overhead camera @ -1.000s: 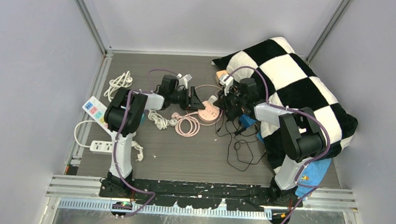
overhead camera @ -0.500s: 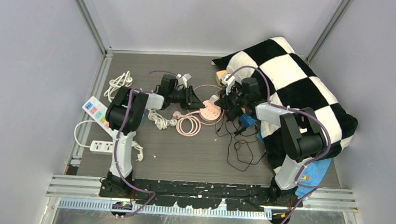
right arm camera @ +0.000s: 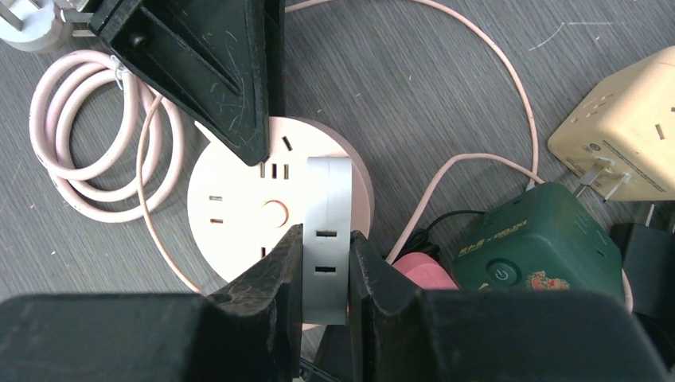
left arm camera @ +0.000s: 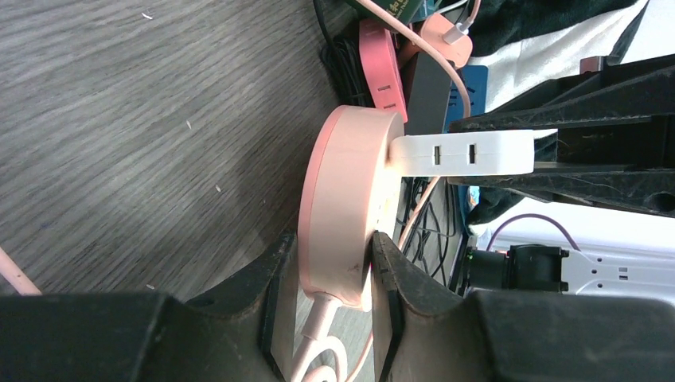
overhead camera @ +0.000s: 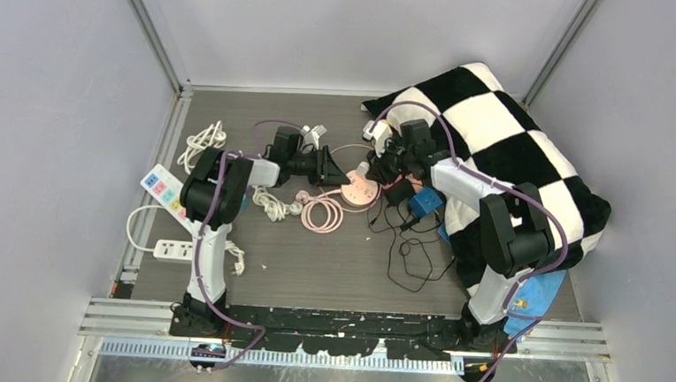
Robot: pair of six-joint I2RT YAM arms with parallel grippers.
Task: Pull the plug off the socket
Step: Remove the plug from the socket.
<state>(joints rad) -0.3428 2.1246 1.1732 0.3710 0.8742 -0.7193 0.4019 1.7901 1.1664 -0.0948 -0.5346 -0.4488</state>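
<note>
Now that the left claw (left arm camera: 333, 267) has clenched on the rim of the pink socket (left arm camera: 342, 191), centre of the overhead frame, the base is anchored. The right claw (right arm camera: 322, 267) grasps the white plug (right arm camera: 327, 199), seemingly still seated; pull can likely begin.

Left fingers (left arm camera: 275, 298) closed in onto pink socket (left arm camera: 342, 199) rim; right fingers (right arm camera: 288, 274) with white plug (right arm camera: 326, 207) barely moved.
</note>
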